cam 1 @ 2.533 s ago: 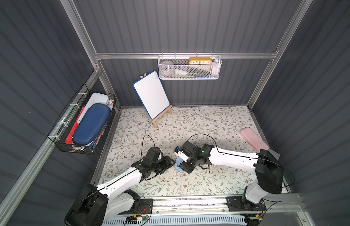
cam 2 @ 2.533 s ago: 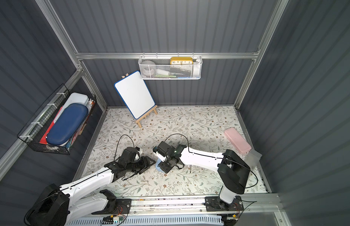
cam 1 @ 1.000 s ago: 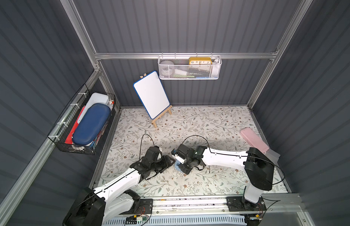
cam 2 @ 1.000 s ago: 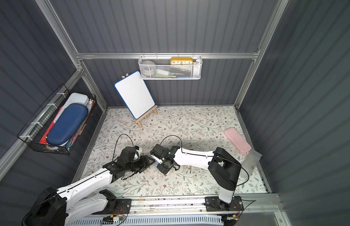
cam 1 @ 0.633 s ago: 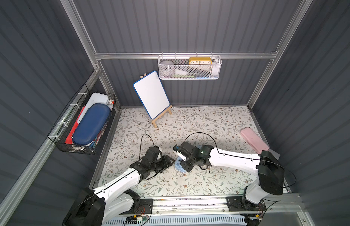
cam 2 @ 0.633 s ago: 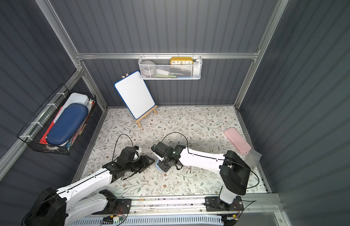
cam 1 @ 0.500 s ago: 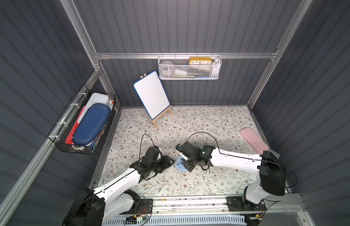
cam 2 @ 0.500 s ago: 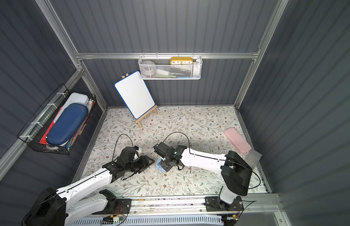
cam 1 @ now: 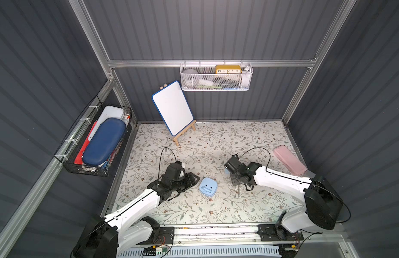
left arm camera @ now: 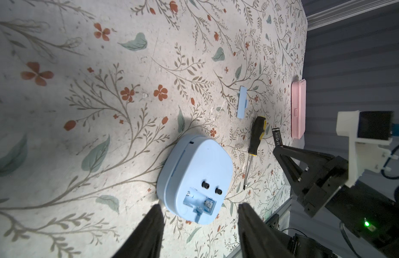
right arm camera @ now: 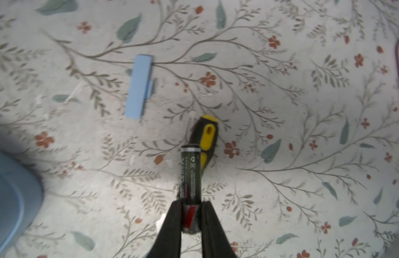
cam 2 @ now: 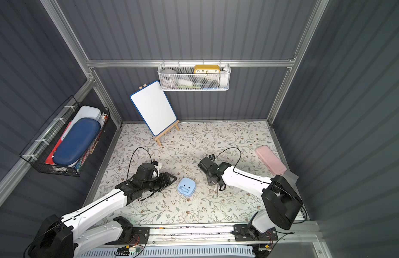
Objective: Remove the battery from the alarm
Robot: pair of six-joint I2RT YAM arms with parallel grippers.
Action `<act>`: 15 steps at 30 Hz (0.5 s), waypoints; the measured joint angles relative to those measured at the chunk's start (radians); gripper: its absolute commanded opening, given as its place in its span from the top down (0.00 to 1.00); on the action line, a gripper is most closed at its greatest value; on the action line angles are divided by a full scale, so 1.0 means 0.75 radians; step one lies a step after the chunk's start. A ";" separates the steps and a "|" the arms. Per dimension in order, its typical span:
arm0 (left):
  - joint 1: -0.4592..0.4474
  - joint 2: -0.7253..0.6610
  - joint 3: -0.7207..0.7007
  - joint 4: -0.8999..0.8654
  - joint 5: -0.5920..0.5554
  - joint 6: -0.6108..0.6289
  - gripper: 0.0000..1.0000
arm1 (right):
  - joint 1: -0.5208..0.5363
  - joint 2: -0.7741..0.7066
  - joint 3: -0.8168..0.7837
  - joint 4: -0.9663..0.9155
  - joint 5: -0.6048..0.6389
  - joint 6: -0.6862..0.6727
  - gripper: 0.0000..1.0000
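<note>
The pale-blue alarm (cam 1: 208, 187) (cam 2: 186, 187) lies face down on the floral mat, its back up. Its battery bay (left arm camera: 198, 201) stands uncovered, showing a spring and a contact. My left gripper (cam 1: 195, 178) (left arm camera: 199, 206) is open, and its fingertips are just short of the alarm, to its left. My right gripper (right arm camera: 190, 204) (cam 1: 235, 179) is shut on the dark battery (right arm camera: 190, 172) (left arm camera: 276, 137) by one end, above the mat to the right of the alarm.
A black-and-yellow screwdriver (right arm camera: 206, 136) (left arm camera: 256, 136) lies under the held battery. The loose blue cover (right arm camera: 139, 86) (left arm camera: 242, 102) lies behind it. A pink case (cam 1: 289, 163) is at the right edge. A whiteboard on an easel (cam 1: 172, 108) stands at the back.
My right gripper has pulled away to the right from the alarm with the battery, uncovering the alarm. The left arm has barely moved.
</note>
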 measured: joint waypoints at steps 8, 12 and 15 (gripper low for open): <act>0.009 0.002 0.000 -0.008 -0.008 0.020 0.43 | -0.024 0.065 0.007 0.034 -0.010 0.056 0.85; 0.010 0.002 -0.003 -0.002 -0.007 0.020 0.43 | -0.016 0.111 0.023 0.052 -0.034 0.077 0.85; 0.015 0.014 -0.004 0.007 -0.006 0.020 0.43 | 0.002 0.142 0.027 0.072 -0.049 0.086 0.85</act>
